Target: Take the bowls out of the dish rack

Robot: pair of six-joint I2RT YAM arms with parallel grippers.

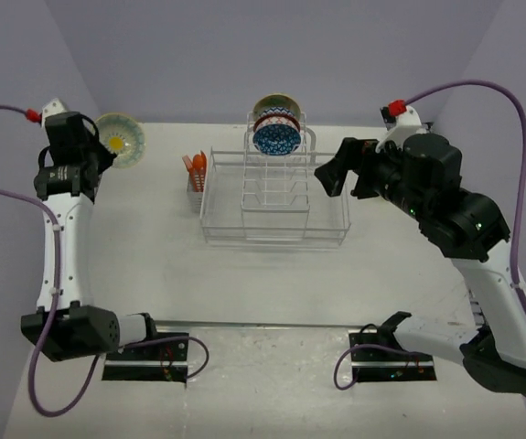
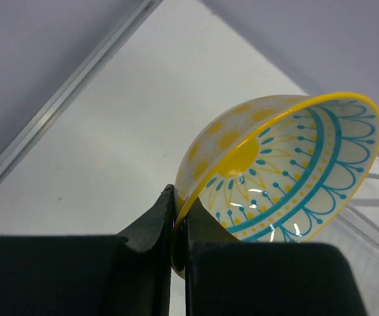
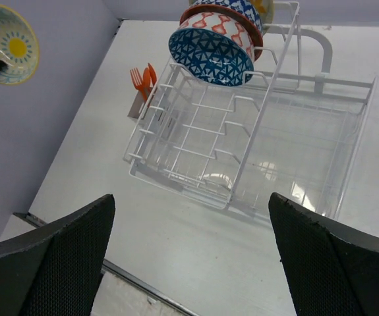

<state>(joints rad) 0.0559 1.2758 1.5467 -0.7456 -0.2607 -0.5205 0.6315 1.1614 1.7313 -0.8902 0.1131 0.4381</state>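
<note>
My left gripper is shut on the rim of a cream bowl with a yellow flower and teal pattern inside. It holds the bowl tilted above the table's far left. In the left wrist view the fingers pinch the yellow rim of the bowl. The white wire dish rack stands at the middle back. Stacked upright in its tall central row are a blue-patterned bowl, a red-patterned bowl and a yellowish bowl. My right gripper is open and empty, right of the rack.
Orange utensils stand in the cutlery holder on the rack's left side, also in the right wrist view. The held bowl shows there at the top left. A purple wall runs along the table's left edge.
</note>
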